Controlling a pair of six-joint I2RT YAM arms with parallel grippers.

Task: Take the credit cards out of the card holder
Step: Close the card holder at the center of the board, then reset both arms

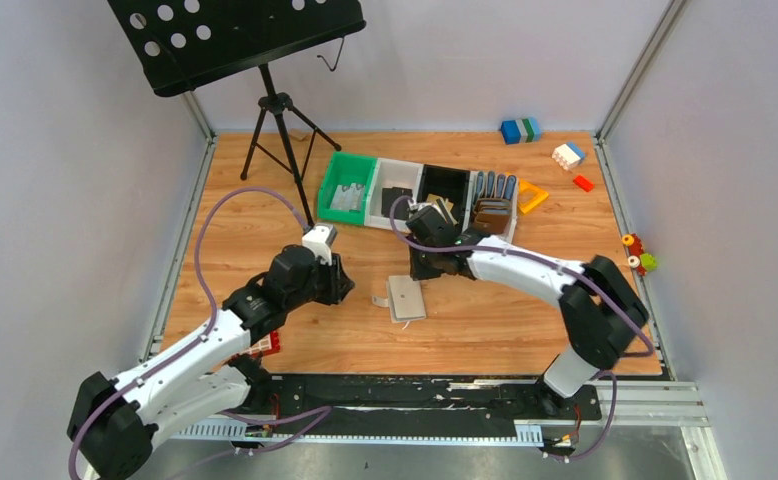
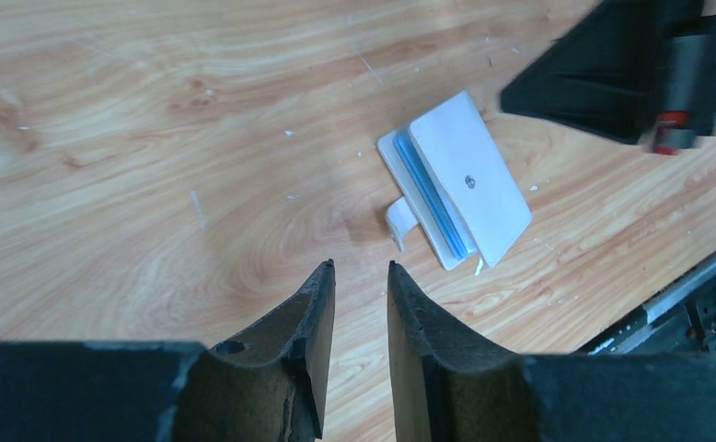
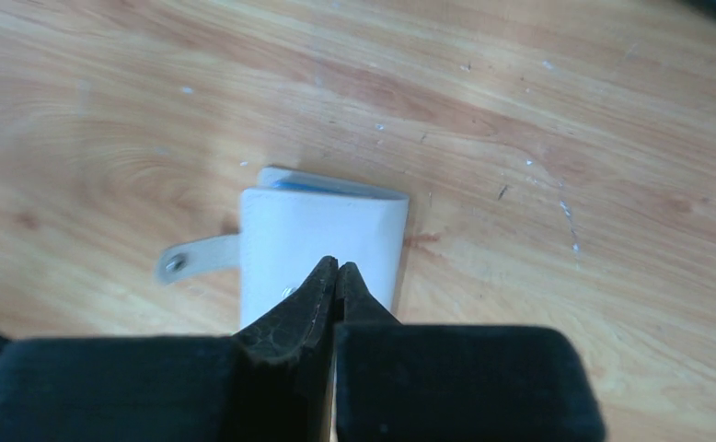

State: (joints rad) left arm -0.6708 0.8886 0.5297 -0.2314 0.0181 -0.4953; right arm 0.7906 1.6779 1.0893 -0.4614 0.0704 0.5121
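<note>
The card holder (image 1: 406, 297), a pale grey-beige folded wallet, lies flat on the wooden table with its strap tab (image 1: 379, 301) sticking out to the left. My right gripper (image 1: 426, 268) is shut with nothing in it, its tips (image 3: 336, 264) hanging over the card holder (image 3: 322, 230); contact cannot be told. My left gripper (image 2: 359, 267) stands open and empty over bare wood, a short way left of the card holder (image 2: 465, 184). A light blue inner edge shows along the holder's side. The credit cards are hidden.
Green (image 1: 348, 190), white (image 1: 397, 190) and black (image 1: 447, 185) bins stand behind the holder, beside a rack of brown wallets (image 1: 493, 208). A music stand tripod (image 1: 280, 140) stands at back left. Toy blocks (image 1: 520, 130) lie at back right.
</note>
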